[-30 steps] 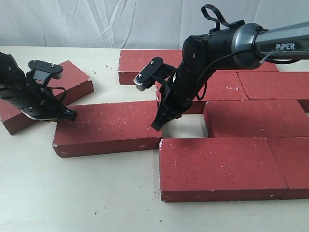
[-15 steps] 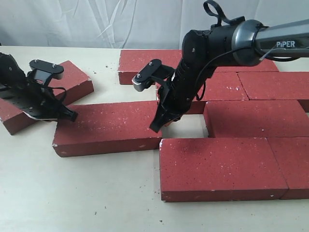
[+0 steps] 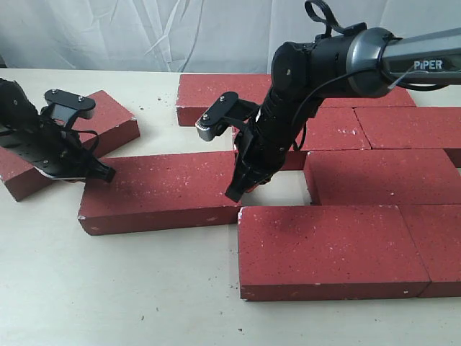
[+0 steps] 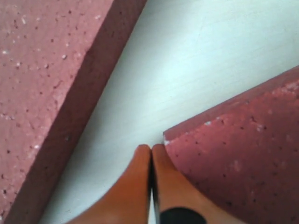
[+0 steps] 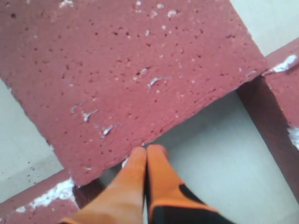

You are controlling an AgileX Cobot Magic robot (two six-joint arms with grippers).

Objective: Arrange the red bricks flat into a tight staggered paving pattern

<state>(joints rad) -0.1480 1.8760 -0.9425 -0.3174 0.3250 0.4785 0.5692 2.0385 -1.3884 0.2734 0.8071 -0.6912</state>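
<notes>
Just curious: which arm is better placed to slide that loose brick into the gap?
Probably left: the left gripper sits shut at the loose brick's outer end, able to push; the right gripper stands in the gap itself.

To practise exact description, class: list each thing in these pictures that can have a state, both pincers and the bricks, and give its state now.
Left pincer: shut, empty, tips at a brick corner.
Right pincer: shut, empty, tips at a brick's edge.
Middle brick: flat, its end apart from the next brick in its row.
Skewed brick: flat, askew, outside the pattern.
Laid bricks: flat, staggered, close together.
</notes>
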